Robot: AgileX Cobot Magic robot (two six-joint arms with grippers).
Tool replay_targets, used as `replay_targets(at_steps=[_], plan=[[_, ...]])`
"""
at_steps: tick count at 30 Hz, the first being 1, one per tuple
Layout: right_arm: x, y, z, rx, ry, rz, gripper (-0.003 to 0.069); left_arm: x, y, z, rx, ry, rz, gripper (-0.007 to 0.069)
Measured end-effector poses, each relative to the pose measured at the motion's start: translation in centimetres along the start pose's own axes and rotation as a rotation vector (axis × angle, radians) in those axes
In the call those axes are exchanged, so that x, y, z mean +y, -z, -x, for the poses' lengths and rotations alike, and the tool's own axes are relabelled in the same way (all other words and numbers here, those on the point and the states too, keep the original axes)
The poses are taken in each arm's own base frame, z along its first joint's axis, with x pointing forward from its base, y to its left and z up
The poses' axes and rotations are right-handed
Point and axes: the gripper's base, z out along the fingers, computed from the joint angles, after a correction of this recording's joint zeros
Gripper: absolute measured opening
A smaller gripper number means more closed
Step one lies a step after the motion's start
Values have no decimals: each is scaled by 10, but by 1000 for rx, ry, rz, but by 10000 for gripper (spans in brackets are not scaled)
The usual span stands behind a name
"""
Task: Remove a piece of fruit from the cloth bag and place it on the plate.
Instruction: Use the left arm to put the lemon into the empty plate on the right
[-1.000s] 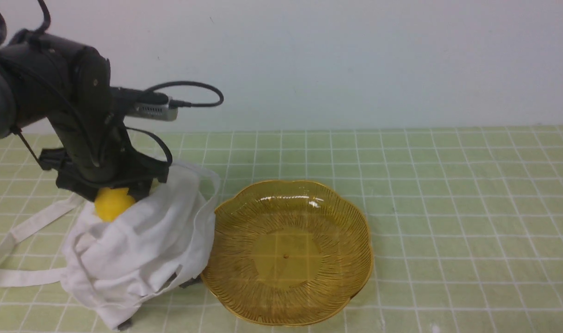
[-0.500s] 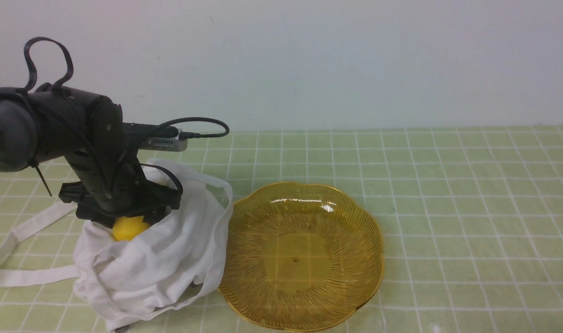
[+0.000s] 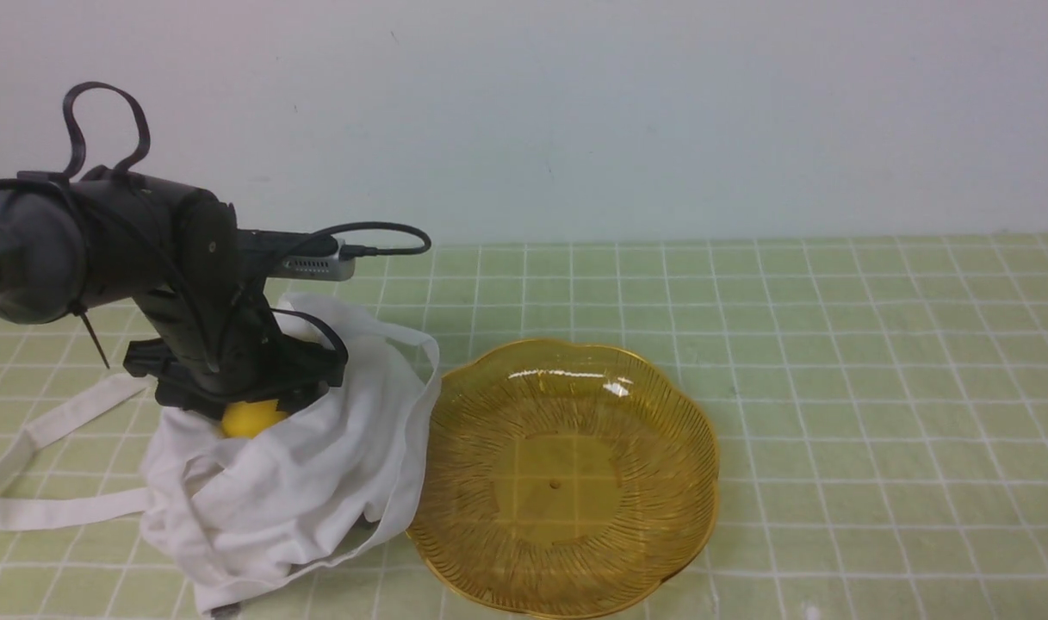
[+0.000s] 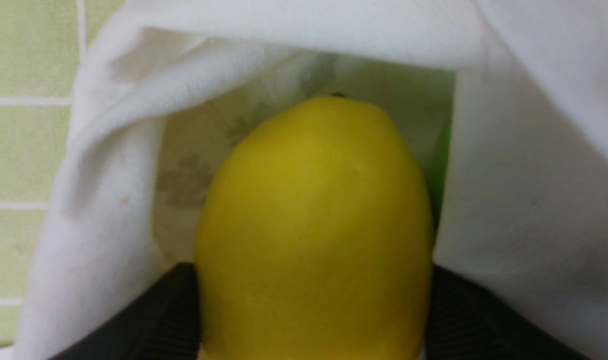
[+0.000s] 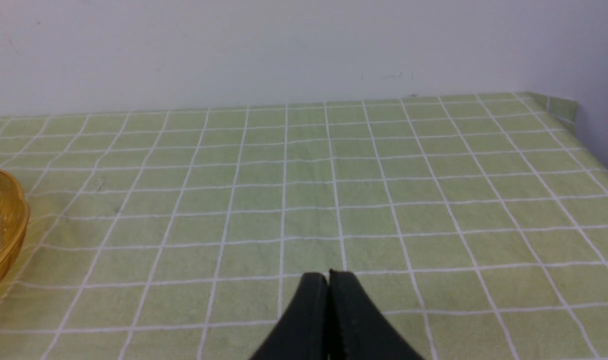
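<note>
My left gripper [image 3: 250,412] is shut on the yellow fruit [image 3: 250,419] at the mouth of the white cloth bag [image 3: 300,482]. In the left wrist view the fruit [image 4: 313,210] fills the middle, and the black fingers [image 4: 169,312] press on both of its sides with the bag's cloth [image 4: 533,175] around them. The amber ribbed plate [image 3: 700,448] lies just right of the bag, touching it. Its rim also shows in the right wrist view [image 5: 6,220]. My right gripper [image 5: 328,276] is shut and empty, well above the tablecloth, right of the plate.
A sliver of green fruit [image 4: 438,160] shows inside the bag beside the yellow one. The bag's long straps [image 3: 50,430] trail to the left on the green checked tablecloth [image 3: 834,387]. A white wall stands at the back.
My left gripper has moved down and a little right with the yellow fruit in it. The bag and the plate have shifted slightly to the right.
</note>
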Motion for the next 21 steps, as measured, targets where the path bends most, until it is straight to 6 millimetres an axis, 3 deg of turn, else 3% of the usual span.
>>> replay_targets(at_steps=[6,15,21], plan=[[0,0,0,0,0,0,-15,0,-3,1,-1,-8,4,539],[0,0,0,0,0,0,-15,0,-3,2,-5,-8,4,668],[0,0,0,0,0,0,-15,0,-4,2,-4,-8,4,668]])
